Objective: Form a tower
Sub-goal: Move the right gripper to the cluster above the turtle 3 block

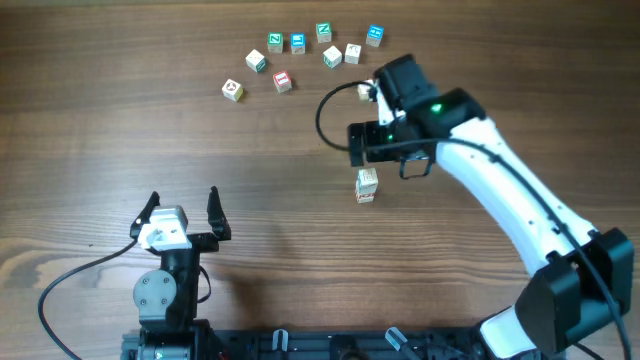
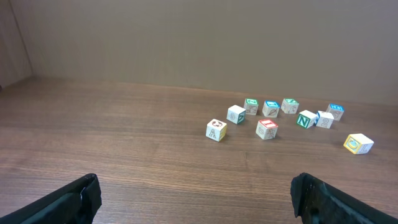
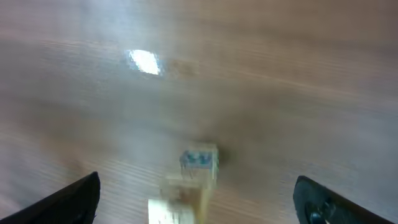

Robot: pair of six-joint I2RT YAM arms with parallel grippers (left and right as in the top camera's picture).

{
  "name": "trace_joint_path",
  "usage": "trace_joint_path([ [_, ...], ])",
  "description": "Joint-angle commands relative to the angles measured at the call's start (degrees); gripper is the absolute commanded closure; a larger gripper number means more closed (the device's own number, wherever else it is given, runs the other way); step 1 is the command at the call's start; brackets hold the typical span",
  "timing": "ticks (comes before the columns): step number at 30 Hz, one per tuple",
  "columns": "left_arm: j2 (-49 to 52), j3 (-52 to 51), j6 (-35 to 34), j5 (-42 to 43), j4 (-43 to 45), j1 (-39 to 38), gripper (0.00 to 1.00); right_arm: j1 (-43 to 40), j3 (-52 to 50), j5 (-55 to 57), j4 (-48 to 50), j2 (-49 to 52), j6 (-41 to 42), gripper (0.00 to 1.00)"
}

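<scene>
The tower (image 1: 367, 185) is a narrow stack of pale wooden letter cubes at the table's middle right, with red print on a lower cube. My right gripper (image 1: 385, 145) hovers just behind and above it, open and holding nothing. The right wrist view is blurred. There the tower (image 3: 199, 168) rises between the wide-apart fingers of the right gripper (image 3: 199, 199), touching neither. My left gripper (image 1: 182, 212) rests open near the front left, far from the tower. Only bare wood lies between the fingers of the left gripper (image 2: 199, 199).
Several loose cubes lie scattered at the back: a yellow-print one (image 1: 232, 90), a red one (image 1: 282, 81), green and blue ones (image 1: 298, 43). Another cube (image 1: 366, 92) sits partly under the right arm. The left wrist view shows the same loose cubes (image 2: 266, 129).
</scene>
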Motion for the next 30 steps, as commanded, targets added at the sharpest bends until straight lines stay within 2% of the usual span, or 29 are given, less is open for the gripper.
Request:
trace_joint_path([
  [1,-0.28,-0.17,1.05,-0.72,-0.02,0.33,0.00,-2.51,12.68,-2.97,-6.97,0.48,-5.25,0.00],
  [3,-0.28,-0.17,1.05,-0.74,-0.02,0.33,0.00,-4.02,20.44,-3.02,-12.11,0.68,-5.07,0.00],
  [8,-0.28,-0.17,1.05,-0.72,-0.02,0.33,0.00,-9.33,47.54,-3.02,-26.77,5.01,-5.44,0.01],
  [12,-0.28,-0.17,1.05,-0.74,-0.02,0.33,0.00,-13.03,64.70,-3.32,-34.73,10.86,-9.57,0.01],
  [17,-0.28,-0.15,1.05,-0.74,-0.02,0.33,0.00,-14.03,66.53,-3.45,-30.42,15.32,-13.99,0.01],
  [30,-0.28,-0.15,1.05,-0.74,-0.02,0.33,0.00,-14.03,66.25,-3.13,-27.43,31.08,-14.29,0.00],
])
